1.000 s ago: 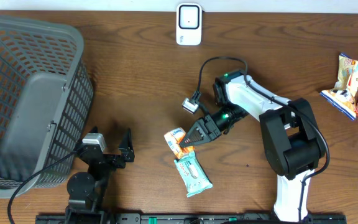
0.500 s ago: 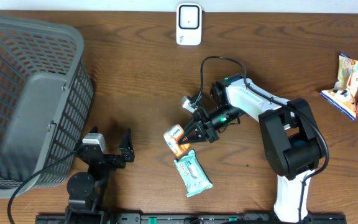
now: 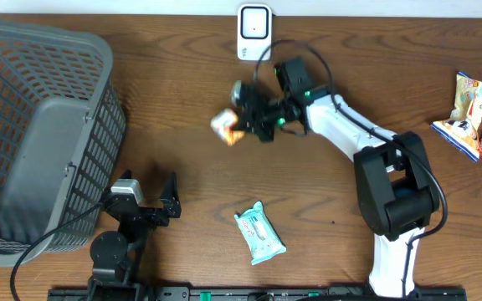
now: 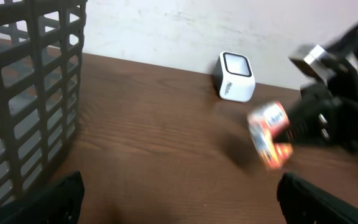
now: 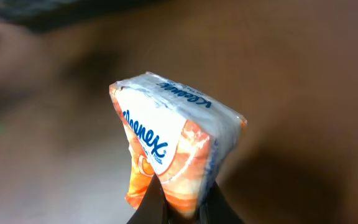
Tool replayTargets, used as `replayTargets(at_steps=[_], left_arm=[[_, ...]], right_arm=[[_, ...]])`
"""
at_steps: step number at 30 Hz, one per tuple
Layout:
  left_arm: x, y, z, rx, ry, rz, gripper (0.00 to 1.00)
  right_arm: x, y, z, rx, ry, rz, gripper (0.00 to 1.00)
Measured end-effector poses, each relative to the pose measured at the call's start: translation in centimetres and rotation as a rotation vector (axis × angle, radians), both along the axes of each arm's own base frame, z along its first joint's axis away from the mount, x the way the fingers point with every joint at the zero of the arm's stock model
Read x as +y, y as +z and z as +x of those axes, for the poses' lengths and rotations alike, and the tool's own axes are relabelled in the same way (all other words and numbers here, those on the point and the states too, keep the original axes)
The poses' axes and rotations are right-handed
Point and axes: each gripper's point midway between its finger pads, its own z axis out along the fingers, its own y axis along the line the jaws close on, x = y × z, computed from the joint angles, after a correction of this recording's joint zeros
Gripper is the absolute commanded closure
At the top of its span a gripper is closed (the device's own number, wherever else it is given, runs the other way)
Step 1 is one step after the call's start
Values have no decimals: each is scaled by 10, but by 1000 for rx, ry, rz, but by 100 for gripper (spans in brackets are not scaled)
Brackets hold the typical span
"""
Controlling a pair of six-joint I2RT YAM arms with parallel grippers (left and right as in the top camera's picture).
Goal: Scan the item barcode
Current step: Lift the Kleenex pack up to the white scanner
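Two tissue packs (orange, teal), one basket, one scanner.

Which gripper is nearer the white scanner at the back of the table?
Right. The right gripper, shut on the tissue pack, hangs just in front of the scanner. The left gripper sits open near the front, beside the basket, much farther off.

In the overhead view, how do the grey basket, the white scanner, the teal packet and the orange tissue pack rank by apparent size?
1. grey basket
2. teal packet and white scanner, about alike
3. orange tissue pack, smallest, though held above the table and blurred
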Motion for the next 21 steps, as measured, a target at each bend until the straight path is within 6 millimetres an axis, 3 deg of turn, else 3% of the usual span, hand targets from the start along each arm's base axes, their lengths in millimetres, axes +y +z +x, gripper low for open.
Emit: replayTargets(at_steps=[4, 9, 16, 21], left_arm=[[0, 0, 0, 0, 0, 0, 2], [0, 0, 0, 0, 0, 0, 2], [0, 0, 0, 0, 0, 0, 2], [0, 0, 0, 0, 0, 0, 2]], right_arm=[[-14, 18, 57, -184, -169, -146, 99], [-43, 57, 128, -538, -364, -337, 99], [-68, 100, 181, -817, -504, -477, 99], [-66, 104, 222, -896, -564, -523, 99]])
